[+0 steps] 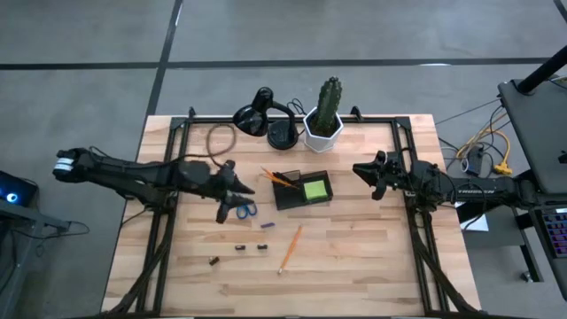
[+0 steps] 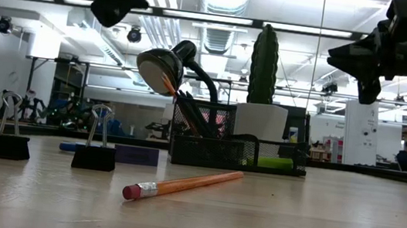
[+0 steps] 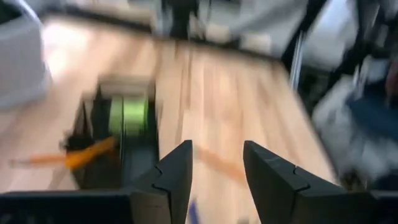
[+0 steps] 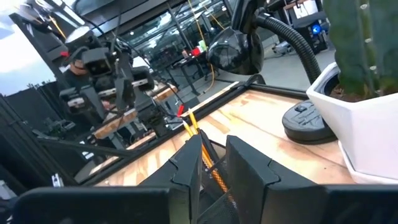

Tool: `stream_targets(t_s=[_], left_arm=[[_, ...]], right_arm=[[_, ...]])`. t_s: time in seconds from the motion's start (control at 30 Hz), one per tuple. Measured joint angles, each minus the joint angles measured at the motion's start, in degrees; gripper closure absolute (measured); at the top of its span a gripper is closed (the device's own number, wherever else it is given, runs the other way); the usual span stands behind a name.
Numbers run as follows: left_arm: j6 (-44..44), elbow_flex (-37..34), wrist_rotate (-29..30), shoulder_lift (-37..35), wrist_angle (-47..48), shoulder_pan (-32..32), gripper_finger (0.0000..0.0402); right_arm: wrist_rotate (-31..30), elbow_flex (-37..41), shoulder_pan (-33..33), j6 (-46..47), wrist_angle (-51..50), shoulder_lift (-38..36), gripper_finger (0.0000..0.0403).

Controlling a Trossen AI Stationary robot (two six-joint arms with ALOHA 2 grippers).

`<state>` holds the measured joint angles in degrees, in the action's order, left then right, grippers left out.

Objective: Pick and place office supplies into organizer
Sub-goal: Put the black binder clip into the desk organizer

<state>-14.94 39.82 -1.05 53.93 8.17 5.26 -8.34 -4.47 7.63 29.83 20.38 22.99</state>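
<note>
The dark organizer (image 1: 301,190) sits mid-table with a lime-green sticky pad (image 1: 314,188) in its right compartment. Orange pencils (image 1: 275,175) lean out over its left end. Blue-handled scissors (image 1: 240,210) lie flat on the wood left of the organizer. My left gripper (image 1: 241,190) hovers high above them, open and empty (image 3: 217,168). A loose orange pencil (image 1: 291,248) and small black binder clips (image 1: 239,247) lie nearer the front edge. My right gripper (image 1: 365,172) hangs in the air right of the organizer, narrowly open (image 4: 214,165), with nothing between its fingers.
A black desk lamp (image 1: 261,115) and a cactus in a white pot (image 1: 325,124) stand at the far edge behind the organizer. A small blue piece (image 1: 267,226) lies in front of the organizer. Bare wood lies toward the near right.
</note>
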Motion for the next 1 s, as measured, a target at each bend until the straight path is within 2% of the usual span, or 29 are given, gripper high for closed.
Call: stream_targets(t_s=[0.17, 0.3, 0.4, 0.57, 0.7, 0.8, 1.0], left_arm=[[8.6, 8.1, -0.9, 4.9, 15.1, 0.0, 0.0274], [18.1, 11.1, -1.9, 8.9, 18.9, 0.0, 0.0274], [20.2, 13.0, -3.6, 12.5, 18.9, 0.0, 0.0274], [18.1, 17.7, -5.5, 19.6, 23.9, 0.1, 0.0274], [13.7, 21.7, -6.3, 25.4, 33.0, 0.1, 0.0274], [11.7, 24.2, -9.1, 28.5, 38.4, 0.1, 0.0274], [-1.2, 26.3, -9.9, 30.3, 45.4, 1.1, 0.0274]], right_arm=[[-0.5, 0.0, 0.0, 0.0, 0.0, 0.0, 0.0339], [-0.5, 0.0, 0.0, 0.2, 0.0, 0.0, 0.0341], [-0.5, 0.0, 0.0, 0.3, 0.0, 0.0, 0.0341], [-0.4, 0.0, 0.0, 0.3, 0.0, 0.0, 0.034], [-0.5, 0.0, 0.0, 0.3, 0.0, 0.0, 0.0339], [-0.7, 0.0, 0.0, 0.2, 0.0, 0.0, 0.034], [-0.7, 0.0, 0.0, 0.2, -0.1, 0.0, 0.0341]])
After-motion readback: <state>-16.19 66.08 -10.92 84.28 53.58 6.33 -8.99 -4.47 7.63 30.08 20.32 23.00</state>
